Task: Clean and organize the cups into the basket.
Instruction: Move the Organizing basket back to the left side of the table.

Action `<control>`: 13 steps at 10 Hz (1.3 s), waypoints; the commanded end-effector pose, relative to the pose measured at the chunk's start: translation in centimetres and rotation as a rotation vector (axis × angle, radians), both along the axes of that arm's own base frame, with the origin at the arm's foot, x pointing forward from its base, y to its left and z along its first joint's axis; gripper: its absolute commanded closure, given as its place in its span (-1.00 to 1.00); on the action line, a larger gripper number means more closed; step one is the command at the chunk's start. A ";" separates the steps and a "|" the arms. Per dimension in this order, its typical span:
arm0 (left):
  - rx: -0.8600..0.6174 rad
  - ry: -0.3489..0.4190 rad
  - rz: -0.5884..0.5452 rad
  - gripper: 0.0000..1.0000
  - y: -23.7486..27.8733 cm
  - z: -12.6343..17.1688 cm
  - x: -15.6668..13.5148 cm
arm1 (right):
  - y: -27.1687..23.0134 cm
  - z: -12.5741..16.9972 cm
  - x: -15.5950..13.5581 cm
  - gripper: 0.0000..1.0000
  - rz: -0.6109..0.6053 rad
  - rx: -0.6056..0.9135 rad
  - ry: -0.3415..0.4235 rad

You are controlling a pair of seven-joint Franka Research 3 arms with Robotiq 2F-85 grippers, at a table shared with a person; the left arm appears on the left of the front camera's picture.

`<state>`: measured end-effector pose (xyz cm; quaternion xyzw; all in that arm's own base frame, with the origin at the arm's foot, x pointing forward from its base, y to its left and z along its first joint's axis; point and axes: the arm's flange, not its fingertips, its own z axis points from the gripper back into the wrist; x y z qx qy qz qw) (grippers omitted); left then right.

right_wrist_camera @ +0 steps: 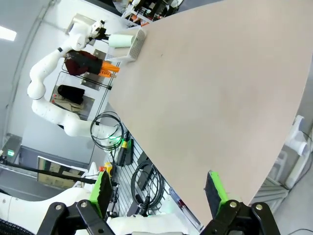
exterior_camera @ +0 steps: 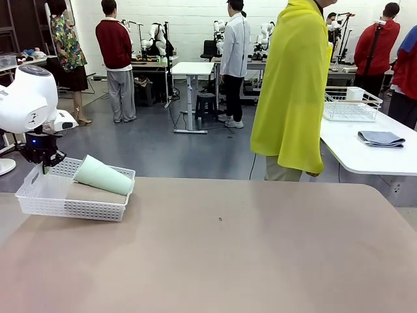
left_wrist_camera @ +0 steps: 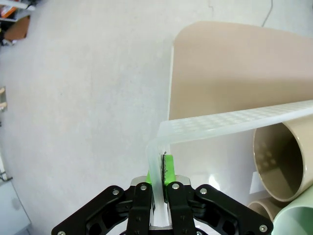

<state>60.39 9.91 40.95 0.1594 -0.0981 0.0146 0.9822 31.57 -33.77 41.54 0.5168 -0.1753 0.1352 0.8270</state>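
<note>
The white lattice basket (exterior_camera: 71, 207) stands at the table's far left corner. A pale mint-green cup (exterior_camera: 103, 176) lies on its side across it, on top of a tan-brown cup (exterior_camera: 88, 193). My left gripper (exterior_camera: 45, 166) is shut on the basket's left rim. In the left wrist view my left gripper (left_wrist_camera: 162, 169) pinches that thin rim (left_wrist_camera: 234, 122) at a corner. Beside it are a tan cup's open mouth (left_wrist_camera: 283, 161), a second tan cup (left_wrist_camera: 259, 213) and the mint cup (left_wrist_camera: 296, 223). My right gripper (right_wrist_camera: 159, 196) hangs open above the bare table, holding nothing.
A person in a yellow cape (exterior_camera: 293, 85) stands at the table's far side, back turned. A white side table (exterior_camera: 365, 153) at the right holds a wire basket (exterior_camera: 352, 104) and a folded grey cloth (exterior_camera: 381, 138). The gripped basket corner sits near the table's edge (left_wrist_camera: 171, 73).
</note>
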 end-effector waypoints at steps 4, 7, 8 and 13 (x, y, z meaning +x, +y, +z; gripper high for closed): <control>-0.004 0.099 -0.065 0.89 -1.0 -0.2 3.8 | 0.3 0.0 -0.2 -1.00 0.004 0.003 -0.014; -0.027 0.112 -0.013 0.89 -1.2 -1.2 3.7 | 0.3 0.0 -0.2 -1.00 0.004 0.003 -0.014; -0.028 0.115 -0.003 0.84 -1.1 -1.4 3.7 | 0.3 0.0 -0.2 -1.00 0.004 0.003 -0.014; -0.033 0.129 0.000 -1.00 -1.0 -1.8 3.9 | 0.3 0.0 -0.2 -1.00 0.004 0.003 -0.014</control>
